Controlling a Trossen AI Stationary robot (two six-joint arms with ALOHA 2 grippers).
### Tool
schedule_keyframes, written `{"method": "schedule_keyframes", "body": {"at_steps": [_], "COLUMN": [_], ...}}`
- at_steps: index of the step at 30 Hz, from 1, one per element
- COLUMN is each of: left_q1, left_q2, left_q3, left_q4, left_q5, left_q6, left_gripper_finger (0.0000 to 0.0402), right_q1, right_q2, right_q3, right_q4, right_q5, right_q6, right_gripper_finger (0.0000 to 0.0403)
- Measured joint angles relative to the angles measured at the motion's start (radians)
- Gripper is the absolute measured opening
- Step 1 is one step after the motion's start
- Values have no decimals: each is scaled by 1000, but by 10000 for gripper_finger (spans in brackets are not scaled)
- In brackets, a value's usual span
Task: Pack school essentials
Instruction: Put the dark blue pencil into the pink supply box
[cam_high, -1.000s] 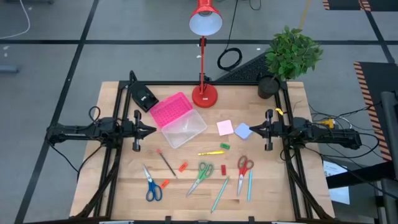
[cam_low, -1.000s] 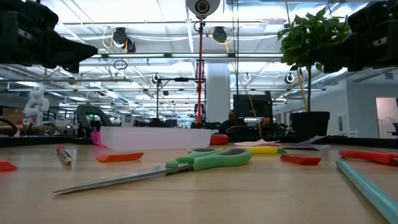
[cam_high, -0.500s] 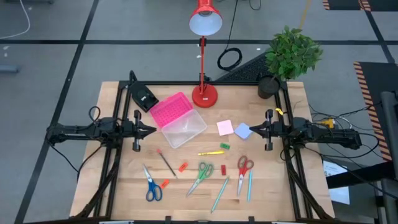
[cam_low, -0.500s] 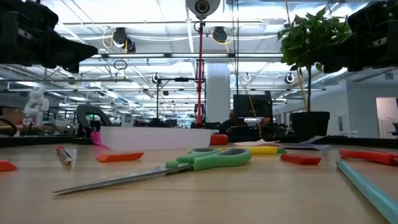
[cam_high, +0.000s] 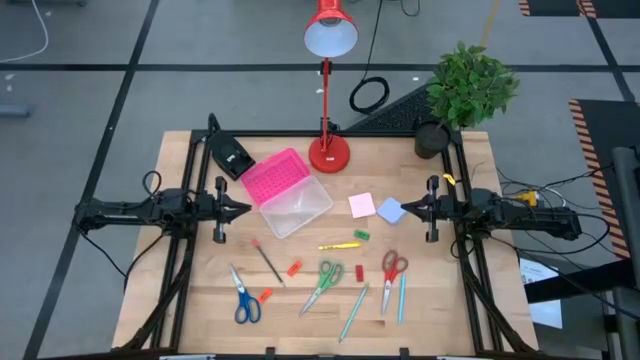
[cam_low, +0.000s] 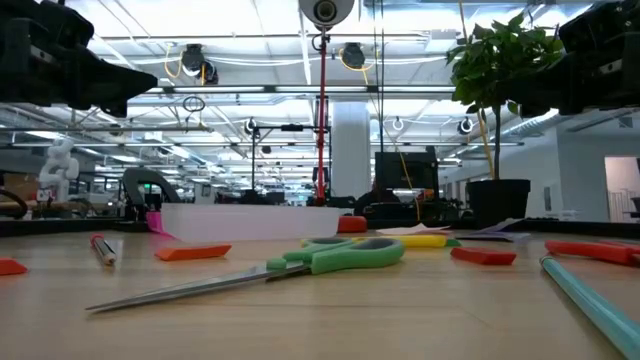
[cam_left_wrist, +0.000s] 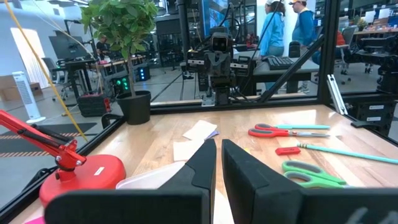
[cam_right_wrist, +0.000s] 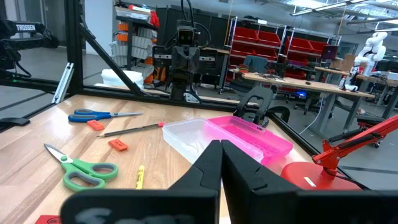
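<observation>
The school essentials lie flat on the wooden table's near half. They include blue scissors (cam_high: 243, 297), green scissors (cam_high: 324, 282), red scissors (cam_high: 392, 268), a dark pencil (cam_high: 267, 260), a yellow pen (cam_high: 340, 245), two teal pens (cam_high: 353, 312) and small erasers (cam_high: 294, 268). A pink pad (cam_high: 362, 205) and a blue pad (cam_high: 390, 211) lie farther back. My left gripper (cam_high: 245, 210) hovers shut at the table's left side, pointing right. My right gripper (cam_high: 407, 209) hovers shut at the right side, pointing left, just beside the blue pad. Neither holds anything.
An open clear box with a pink lid (cam_high: 285, 190) lies left of centre at the back. A black wedge-shaped device (cam_high: 230, 155) sits at the back left. A red desk lamp (cam_high: 328, 150) stands at the back middle and a potted plant (cam_high: 465, 90) at the back right.
</observation>
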Motion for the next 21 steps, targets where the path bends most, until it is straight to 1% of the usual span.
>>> {"method": "schedule_keyframes", "body": {"at_steps": [7,12,17,19,21], "left_q1": [0,0,0,0,0], "left_q2": [0,0,0,0,0], "left_q3": [0,0,0,0,0], "left_q4": [0,-1,-4,-5,-3], "left_q5": [0,0,0,0,0], "left_q6": [-19,-100,-288,-309,-295], "left_gripper_finger": [31,31,31,31,31], "right_q1": [0,0,0,0,0], "right_q2": [0,0,0,0,0], "right_q3": [0,0,0,0,0], "right_q4": [0,0,0,0,0], "right_q5": [0,0,0,0,0], "right_q6": [0,0,0,0,0], "right_gripper_finger": [0,0,0,0,0]}}
